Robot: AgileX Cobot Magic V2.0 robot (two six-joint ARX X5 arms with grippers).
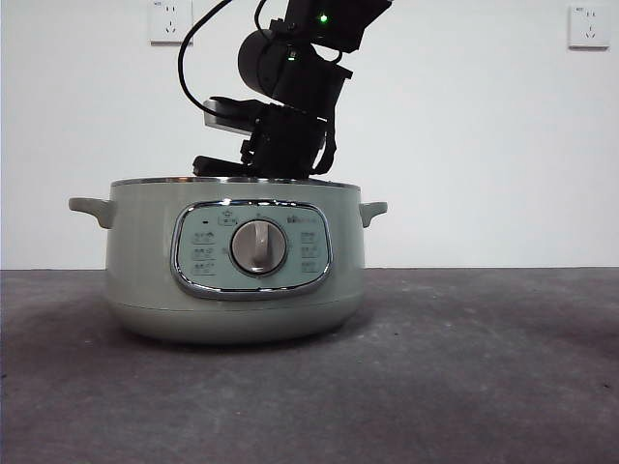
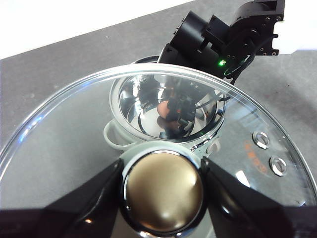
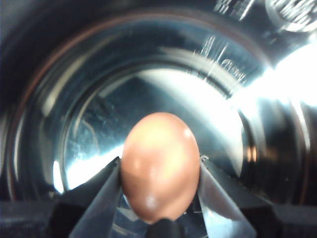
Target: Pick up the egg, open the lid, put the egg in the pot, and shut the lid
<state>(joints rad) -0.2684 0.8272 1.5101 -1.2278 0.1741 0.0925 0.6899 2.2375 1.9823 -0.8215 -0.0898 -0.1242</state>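
In the front view, the pot (image 1: 235, 261) is seen standing on the dark worktop (image 1: 464, 377), its chrome-framed control panel (image 1: 251, 247) and silver dial (image 1: 259, 246) turned toward the camera. A black arm (image 1: 290, 87) is seen coming down from above, its lower end lost behind the pot's rim; from this view the gripper and what it carries cannot be made out. Two wall sockets (image 1: 171, 21) are seen on the white wall behind.

In the left wrist view, the lid (image 2: 74, 144) is held up clear of the pot, with the left gripper (image 2: 162, 184) pinched on its knob (image 2: 163, 184), one jaw pressed against each side. Beyond and below this gripper, through the glass, the open pot (image 2: 166, 111) with its shiny inner bowl is seen. The other arm is seen reaching into it, and the egg (image 2: 165, 108) is visible at that arm's tip, inside the bowl.

In the right wrist view, the egg (image 3: 160, 166) is clamped between the two jaws of the right gripper (image 3: 160, 188), touched by a jaw on either side. Directly ahead of this gripper, the pot's mirrored inner wall (image 3: 99, 99) fills the picture, so the egg is held within the pot's mouth. Whether the egg touches the bottom cannot be told.
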